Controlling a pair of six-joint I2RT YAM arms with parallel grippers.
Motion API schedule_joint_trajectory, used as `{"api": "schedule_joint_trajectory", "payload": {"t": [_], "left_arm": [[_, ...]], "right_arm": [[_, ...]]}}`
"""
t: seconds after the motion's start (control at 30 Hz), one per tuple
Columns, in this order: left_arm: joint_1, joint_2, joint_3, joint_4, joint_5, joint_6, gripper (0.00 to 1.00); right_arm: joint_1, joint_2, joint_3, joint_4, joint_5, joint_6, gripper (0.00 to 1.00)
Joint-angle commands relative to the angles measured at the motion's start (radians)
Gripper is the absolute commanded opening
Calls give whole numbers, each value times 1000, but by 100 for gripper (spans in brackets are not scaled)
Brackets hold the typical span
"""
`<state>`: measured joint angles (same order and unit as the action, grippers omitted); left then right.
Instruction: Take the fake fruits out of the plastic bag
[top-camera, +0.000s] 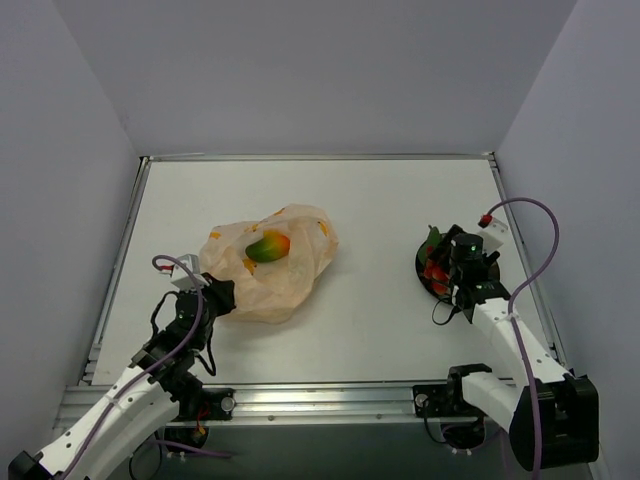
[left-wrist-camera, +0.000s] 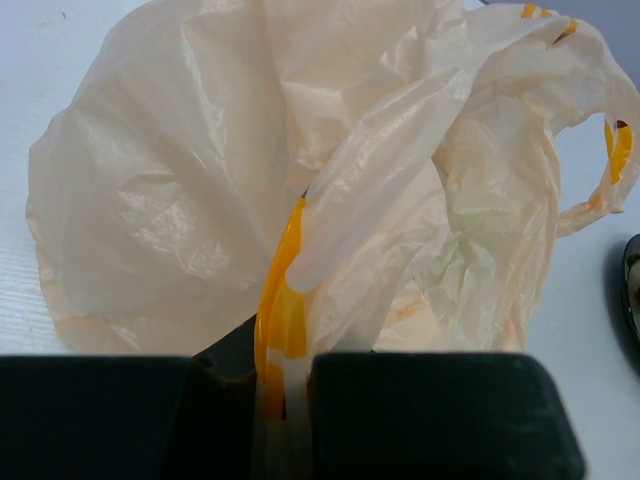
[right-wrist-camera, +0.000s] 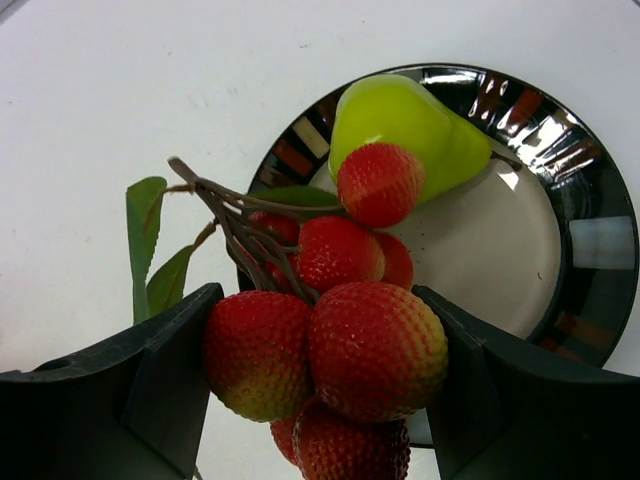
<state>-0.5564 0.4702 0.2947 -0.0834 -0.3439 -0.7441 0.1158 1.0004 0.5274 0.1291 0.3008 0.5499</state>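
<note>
Lying left-right, fruit, orange end rightward.

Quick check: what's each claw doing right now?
Left claw: closed on a fold of the bag.
Right claw: closed on the red fruit bunch.

The white table carries the plastic bag left of centre and a dark plate at right.
</note>
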Motion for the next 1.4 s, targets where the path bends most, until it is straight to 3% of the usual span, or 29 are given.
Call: {"api": "schedule_joint_trajectory", "payload": {"t": [0.0,0.03,0.1,0.17,0.2,0.37,0.47,0.6,0.67,0.73,0.77,0.87,0.97,1.17,1.37], "left_arm": [[-4,19,3,51,11,3,2],[-5,28,0,57,11,3,2],[-4,38,-2,65,14,3,2],[-5,50,-2,66,14,2,2],[-5,53,-2,66,14,0,2],[-5,48,-11,66,17,-9,2],[-7,47,-14,60,23,-24,2],[-5,51,-11,24,25,-35,2],[-7,50,-12,-2,22,-41,2],[-7,48,-19,-13,22,-52,2],[-5,50,-20,-25,23,-57,2],[-7,54,-20,-61,22,-74,2],[-7,50,-22,-97,17,-93,2],[-7,25,-31,-122,5,-98,2],[-8,31,-29,-96,25,-110,2]], "right_arm": [[-11,0,-15,44,4,13,2],[-15,0,-21,49,-11,19,6],[-18,6,-26,52,-8,25,24],[-18,15,-17,41,-14,30,33],[-18,15,-17,40,-20,30,50],[-15,-42,6,-6,-40,31,86],[-2,-115,42,-36,-40,15,94],[51,-149,106,-72,-29,-13,95],[145,-143,137,-46,-37,-33,84],[310,-86,172,18,-48,-57,72],[377,-54,187,41,-49,-68,56],[633,136,291,127,-44,-134,24],[761,354,408,207,-153,-208,13],[800,682,635,297,-462,-379,15],[779,891,816,170,-522,-637,27]]}}
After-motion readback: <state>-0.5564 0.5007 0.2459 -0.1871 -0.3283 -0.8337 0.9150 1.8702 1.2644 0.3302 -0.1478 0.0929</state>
